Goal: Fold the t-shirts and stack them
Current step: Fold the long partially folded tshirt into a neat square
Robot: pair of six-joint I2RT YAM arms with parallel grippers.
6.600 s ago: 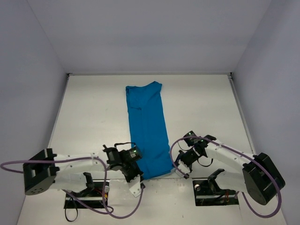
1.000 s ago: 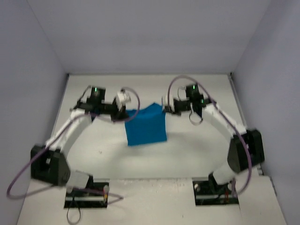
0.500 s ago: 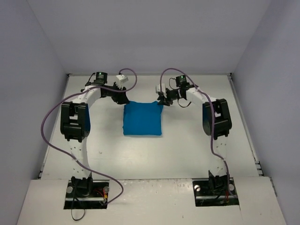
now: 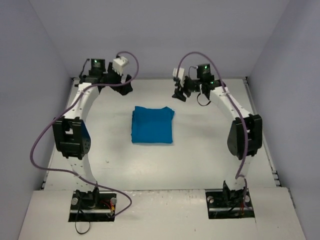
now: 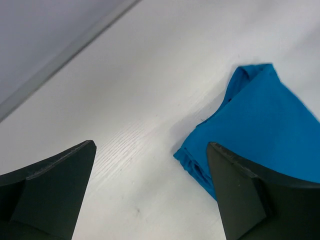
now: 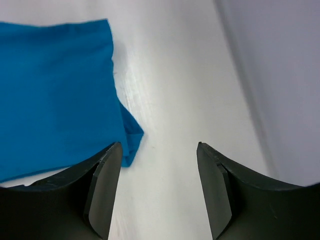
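White table (image 4: 210,150) between pale grey walls (image 4: 150,35) bears 1 folded t-shirt (image 4: 152,125); left gripper (image 4: 126,85) and right gripper (image 4: 179,94) gape empty.

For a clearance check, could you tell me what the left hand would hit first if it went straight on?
The left hand would probably meet bare table first, just beside the t-shirt corner; depth is unclear.

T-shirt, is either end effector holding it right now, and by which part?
Nothing is held. The left end effector and right end effector are both open, clear of the folded t-shirt.
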